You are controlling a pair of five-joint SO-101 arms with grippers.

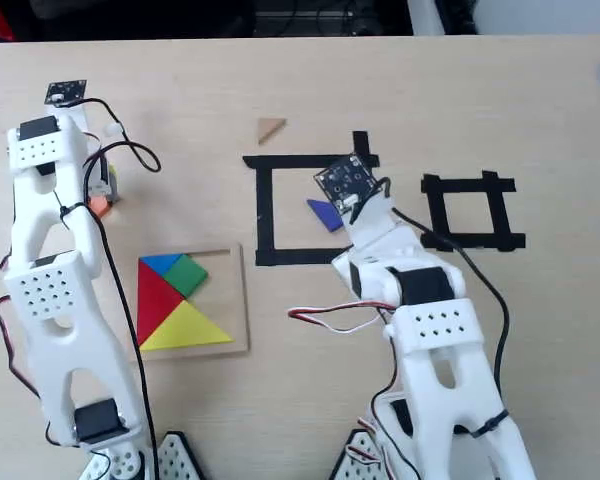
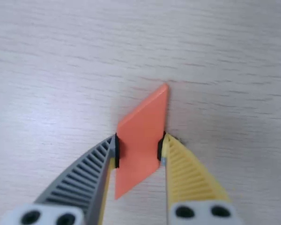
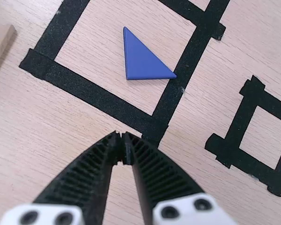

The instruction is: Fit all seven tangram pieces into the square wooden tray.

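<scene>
The square wooden tray (image 1: 230, 285) lies on the table near the left arm and holds a small blue triangle (image 1: 160, 263), a green square (image 1: 187, 276), a red triangle (image 1: 154, 303) and a yellow triangle (image 1: 187, 328). My left gripper (image 2: 138, 146) is shut on an orange parallelogram (image 2: 141, 131), low over the bare table beyond the tray; the orange piece (image 1: 100, 207) peeks out under that arm. My right gripper (image 3: 122, 138) is shut and holds nothing, hovering over the tape edge of a large taped square. A dark blue triangle (image 3: 143, 58) lies flat inside that square, just beyond the fingertips.
A tan wooden triangle (image 1: 271, 128) lies beyond the large black tape square (image 1: 264, 210). A smaller tape square (image 1: 470, 212) lies to its right. The tray's corner (image 3: 0, 41) appears in the right wrist view. Cables trail from both arms.
</scene>
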